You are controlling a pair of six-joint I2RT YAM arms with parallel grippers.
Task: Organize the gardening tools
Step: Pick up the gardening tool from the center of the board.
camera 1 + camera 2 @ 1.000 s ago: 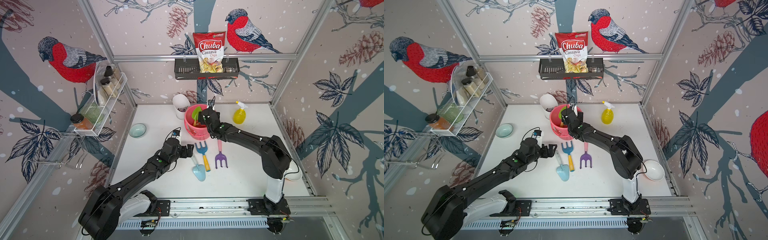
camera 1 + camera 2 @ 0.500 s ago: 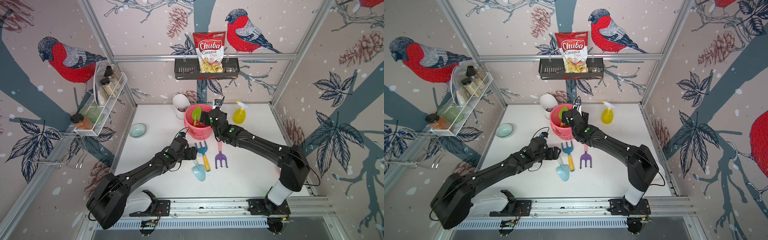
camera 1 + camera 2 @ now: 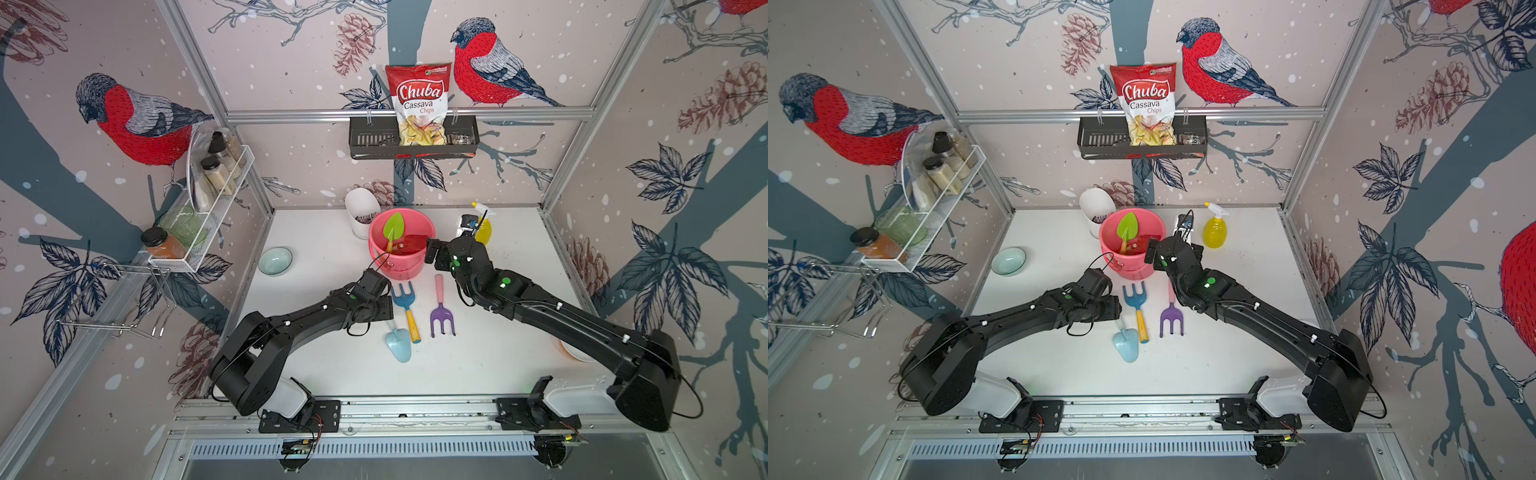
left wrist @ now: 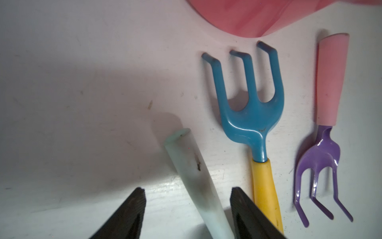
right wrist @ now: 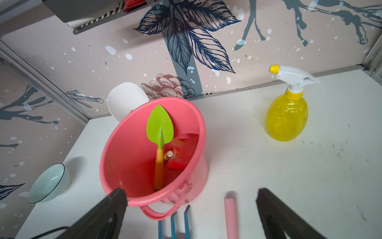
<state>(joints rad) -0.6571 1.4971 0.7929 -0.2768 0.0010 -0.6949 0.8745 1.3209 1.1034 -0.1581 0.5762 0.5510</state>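
Left pincer (image 4: 187, 196), jaws apart, straddles the handle of the light-blue plastic toy trowel (image 3: 398, 349), flat on the white desk (image 3: 478, 353) at six o'clock from the pink plastic bucket (image 3: 401, 268), apparently lined up for pickup, while the right pincer (image 5: 192, 194) gapes empty.
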